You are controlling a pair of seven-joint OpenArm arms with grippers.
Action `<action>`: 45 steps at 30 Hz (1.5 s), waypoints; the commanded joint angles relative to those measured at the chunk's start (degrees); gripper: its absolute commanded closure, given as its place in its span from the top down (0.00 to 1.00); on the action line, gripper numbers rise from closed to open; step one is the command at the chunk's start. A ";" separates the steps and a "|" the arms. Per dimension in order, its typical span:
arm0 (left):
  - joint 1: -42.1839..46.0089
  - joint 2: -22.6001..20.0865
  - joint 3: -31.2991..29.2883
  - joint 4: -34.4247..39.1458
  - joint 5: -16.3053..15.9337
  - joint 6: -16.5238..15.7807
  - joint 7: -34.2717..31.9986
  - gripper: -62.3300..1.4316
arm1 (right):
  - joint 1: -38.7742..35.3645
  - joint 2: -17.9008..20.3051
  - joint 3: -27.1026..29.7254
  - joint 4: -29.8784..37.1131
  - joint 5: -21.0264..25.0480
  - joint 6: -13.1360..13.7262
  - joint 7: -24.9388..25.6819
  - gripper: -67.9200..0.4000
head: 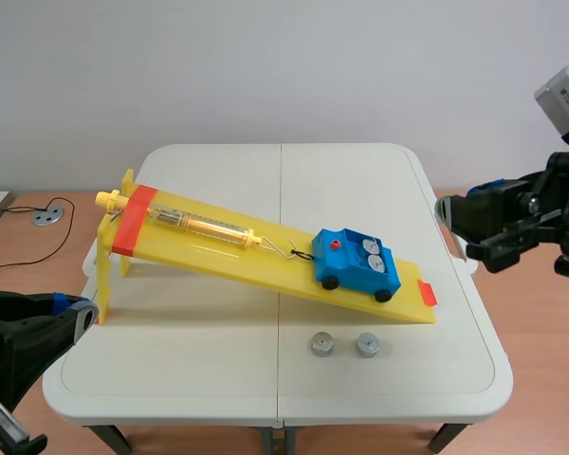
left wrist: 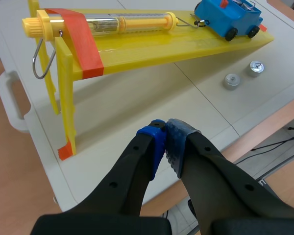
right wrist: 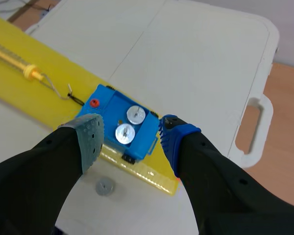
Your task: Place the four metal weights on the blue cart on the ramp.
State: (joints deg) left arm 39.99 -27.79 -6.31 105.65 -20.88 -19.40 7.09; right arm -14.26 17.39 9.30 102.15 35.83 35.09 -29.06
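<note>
Two loaded weights [head: 368, 248] sit side by side in the cart [head: 349, 269]. The cart rests low on the ramp [head: 218, 254], hooked by a wire to the scale [head: 204, 226] that lies up the slope. The two loose weights [head: 321, 344] stand on the desk [head: 190, 379], close together just in front of the ramp's low end, touching neither the ramp nor the cart. The job looks half done, and the next step is likely to fetch one of the loose pair. The right pincer [right wrist: 129, 131] is spread wide with nothing in it, held up over the cart. From it the loose weights lie lower and back toward the robot, and one shows past the ramp's near edge, under the pincer. They are short round pieces with no long axis, so any wrist angle should serve for a grip from above. The left pincer [left wrist: 165, 128] is closed, its pads meeting on nothing, off the desk's near corner by the ramp's high end and well apart from them. The right arm is the nearer.
</note>
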 commanded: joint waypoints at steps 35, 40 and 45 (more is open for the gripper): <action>-1.14 0.44 -0.46 4.63 -3.39 -1.79 -5.92 0.07 | 1.92 -2.93 -17.46 -7.32 -18.93 -4.50 14.25 0.40; -1.14 0.44 -0.46 4.63 -3.39 -1.79 -5.92 0.07 | 5.53 -5.33 -20.57 -12.41 -22.05 -5.77 16.17 0.40; -1.14 0.44 -0.46 4.63 -3.39 -1.79 -5.92 0.07 | 8.96 -7.67 -23.54 -17.51 -25.42 -8.02 17.68 0.40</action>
State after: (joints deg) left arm 39.99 -27.79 -6.31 105.65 -20.88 -19.40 7.09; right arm -9.93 9.82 -14.72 81.30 8.73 29.19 -19.35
